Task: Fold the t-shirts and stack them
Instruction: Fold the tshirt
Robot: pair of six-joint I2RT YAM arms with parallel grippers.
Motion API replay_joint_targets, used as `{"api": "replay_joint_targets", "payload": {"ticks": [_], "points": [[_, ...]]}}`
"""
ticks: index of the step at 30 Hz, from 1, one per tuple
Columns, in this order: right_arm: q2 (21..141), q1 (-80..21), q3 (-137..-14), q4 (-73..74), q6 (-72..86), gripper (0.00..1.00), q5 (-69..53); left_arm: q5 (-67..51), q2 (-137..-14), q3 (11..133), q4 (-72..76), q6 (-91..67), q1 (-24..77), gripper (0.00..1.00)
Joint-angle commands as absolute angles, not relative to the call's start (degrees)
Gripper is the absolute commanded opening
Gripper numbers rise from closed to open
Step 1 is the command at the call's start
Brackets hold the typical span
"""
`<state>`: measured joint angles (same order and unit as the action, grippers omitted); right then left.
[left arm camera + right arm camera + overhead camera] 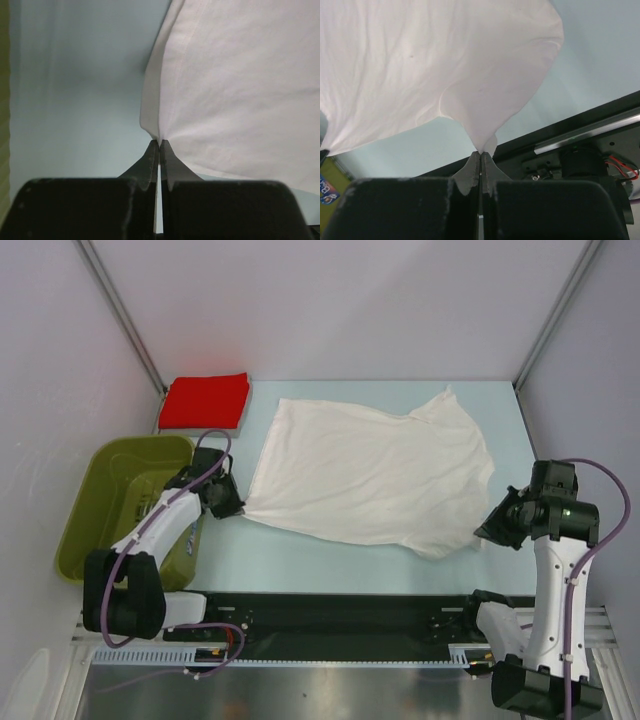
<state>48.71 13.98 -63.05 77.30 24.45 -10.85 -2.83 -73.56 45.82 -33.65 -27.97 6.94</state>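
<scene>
The white t-shirt [370, 475] lies spread across the pale blue table, plain side up. My left gripper [238, 508] is shut on the shirt's near-left corner, and the left wrist view shows the white t-shirt [235, 85] pinched at the tips of my left gripper [159, 142]. My right gripper [482, 533] is shut on the near-right corner; in the right wrist view the white t-shirt [435, 65] rises in a peak from the tips of my right gripper [481, 152]. A folded red t-shirt [206, 400] rests at the far left of the table.
An olive-green plastic basket [105, 502] stands at the left, beside the left arm. A black rail [340, 612] runs along the table's near edge, also seen as the black rail [580, 130] close behind the right gripper. Grey walls enclose the table.
</scene>
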Motion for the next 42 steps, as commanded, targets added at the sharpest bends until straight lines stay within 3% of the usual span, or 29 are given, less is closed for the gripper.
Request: {"api": "replay_joint_targets", "payload": {"ticks": [1, 8, 16, 25, 29, 32, 35, 42], "points": [[50.62, 13.36, -67.75, 78.32, 23.12, 0.00, -14.76, -3.25, -73.83, 45.88, -31.11, -27.33, 6.68, 0.00], [51.42, 9.59, -64.00, 78.31, 24.78, 0.00, -20.74, -3.69, -74.79, 46.32, -30.32, -26.90, 6.59, 0.00], [50.80, -3.07, -63.28, 79.53, 31.20, 0.00, -16.00, -4.57, -76.29, 47.81, -30.23, -26.89, 6.59, 0.00], [45.71, -2.99, -62.14, 86.92, 30.67, 0.00, -14.41, -4.31, -78.31, 48.96, -30.59, -27.07, 6.59, 0.00], [47.45, -1.33, -60.12, 86.75, 30.59, 0.00, -13.01, -3.87, -78.66, 49.04, -30.85, -27.42, 6.59, 0.00], [51.32, 6.56, -61.96, 84.30, 25.15, 0.00, -12.03, -3.78, -79.36, 49.83, -31.11, -27.33, 6.59, 0.00], [56.31, 15.45, -62.75, 77.89, 22.32, 0.00, -19.40, -4.13, -81.03, 52.46, -31.29, -26.90, 6.68, 0.00], [71.70, 16.79, -68.89, 62.24, 24.61, 0.00, -19.95, -5.27, -89.29, 60.02, -31.38, -27.51, 7.73, 0.01]]}}
